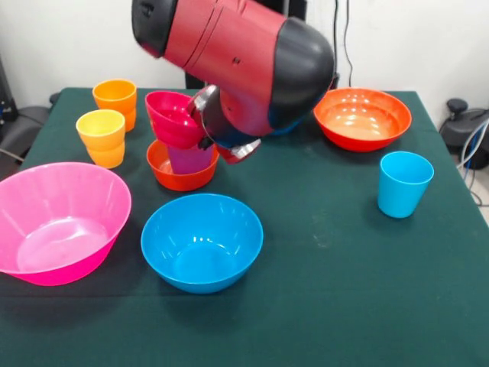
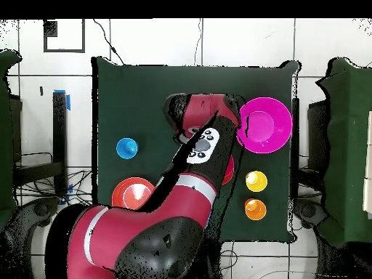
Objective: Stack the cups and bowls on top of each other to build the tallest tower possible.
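The tower stands left of centre: the small orange-red bowl (image 1: 177, 176), the purple cup (image 1: 189, 159) standing in it, and the small magenta bowl (image 1: 171, 118) tilted on top. My gripper (image 1: 205, 131) is at the magenta bowl's right rim, mostly hidden by my arm's bulky wrist (image 1: 252, 69). The orange cup (image 1: 114, 98) and yellow cup (image 1: 101, 136) stand at the left. The light blue cup (image 1: 403, 183) stands at the right. A blue bowl (image 1: 202, 241) sits in front, the biggest pink bowl (image 1: 57, 222) front left, the wide orange bowl (image 1: 361, 117) back right.
A sliver of blue (image 1: 290, 127) shows behind my arm. In the overhead view the arm (image 2: 196, 182) covers the table's middle. The pink bowl (image 2: 265, 125), yellow cup (image 2: 256, 181), orange cup (image 2: 255, 209), light blue cup (image 2: 126, 149) and wide orange bowl (image 2: 129, 195) show around it.
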`<action>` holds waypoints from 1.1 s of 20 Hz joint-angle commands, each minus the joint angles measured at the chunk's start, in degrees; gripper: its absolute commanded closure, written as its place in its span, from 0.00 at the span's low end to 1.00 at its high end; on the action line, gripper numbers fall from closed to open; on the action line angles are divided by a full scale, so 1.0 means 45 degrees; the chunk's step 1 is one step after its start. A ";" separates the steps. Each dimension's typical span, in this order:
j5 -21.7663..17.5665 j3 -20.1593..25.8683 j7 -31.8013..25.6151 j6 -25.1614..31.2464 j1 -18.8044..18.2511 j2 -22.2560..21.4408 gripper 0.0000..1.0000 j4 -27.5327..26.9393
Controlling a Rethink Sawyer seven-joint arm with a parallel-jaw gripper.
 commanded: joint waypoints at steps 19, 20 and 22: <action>-0.0417 0.2876 -0.1965 0.3994 -0.0488 -0.1025 1.00 0.0428; -0.0482 0.2867 -0.1999 0.4050 -0.0504 -0.1035 1.00 0.0368; -0.0588 0.2874 -0.2099 0.4181 -0.0522 -0.1046 1.00 0.0211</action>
